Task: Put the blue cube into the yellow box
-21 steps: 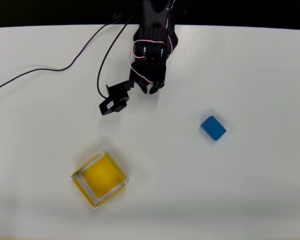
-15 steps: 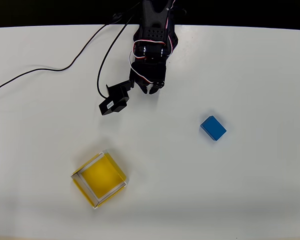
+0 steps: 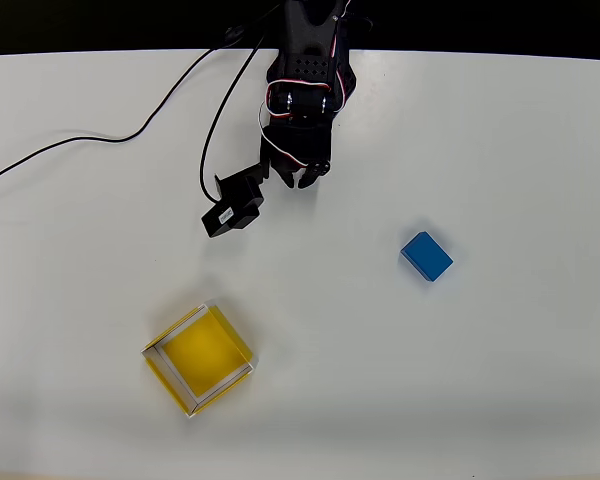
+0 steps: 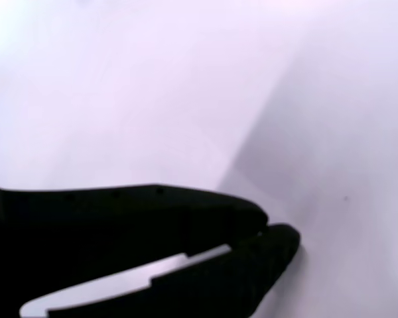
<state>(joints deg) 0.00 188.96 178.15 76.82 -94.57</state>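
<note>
While its wrist camera has swung slightly, the gripper [image 3: 298,178] hangs closed and empty near the table's far edge, the blue cube [image 3: 426,256] untouched, well apart from the yellow box [image 3: 163,372].

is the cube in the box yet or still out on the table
Out. In the overhead view the cube lies on the bare table, well right of the box, whose yellow floor holds nothing.
</note>
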